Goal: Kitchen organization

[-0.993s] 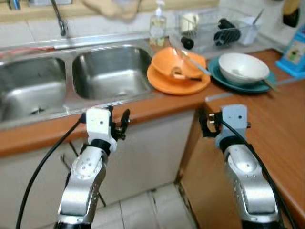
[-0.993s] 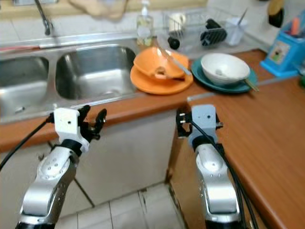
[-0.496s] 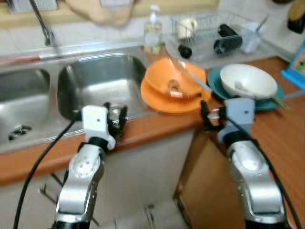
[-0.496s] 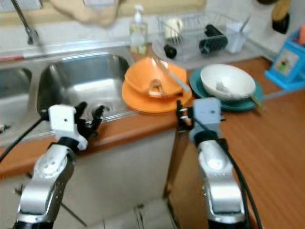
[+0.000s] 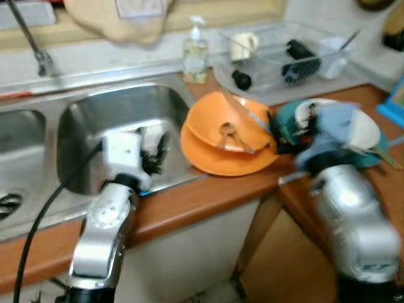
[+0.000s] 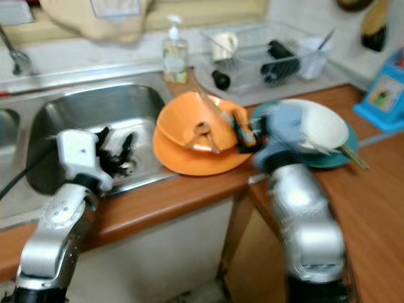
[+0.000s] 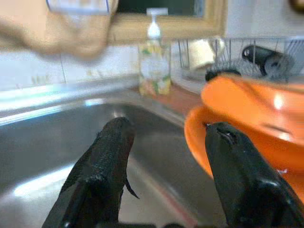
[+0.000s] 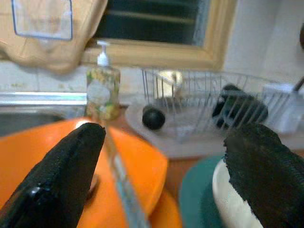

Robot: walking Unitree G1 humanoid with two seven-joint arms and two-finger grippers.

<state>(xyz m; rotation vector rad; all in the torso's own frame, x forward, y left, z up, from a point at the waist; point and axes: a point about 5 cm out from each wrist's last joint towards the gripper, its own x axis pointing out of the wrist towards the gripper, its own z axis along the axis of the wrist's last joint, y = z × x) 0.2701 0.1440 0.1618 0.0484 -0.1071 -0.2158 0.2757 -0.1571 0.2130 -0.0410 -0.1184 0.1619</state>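
**Both end effectors open over the sink edge and the orange dishes**

The left end effector (image 5: pixel 154 150) hangs with its fingers spread above the stainless steel sink basin (image 5: pixel 95 126), just beside the stack of an orange bowl (image 5: pixel 230 129) on an orange plate (image 5: pixel 218 161). The right end effector (image 8: pixel 161 175), fingers wide apart, sits at the near right edge of that stack, between it and the white bowl (image 6: pixel 319 129) resting on a teal plate (image 6: pixel 328 161). All dishes stand on the brown wooden surface (image 5: pixel 208 196). Behind them are a clear soap pump bottle (image 5: pixel 196 53) and a wire dish rack (image 5: pixel 284 47).
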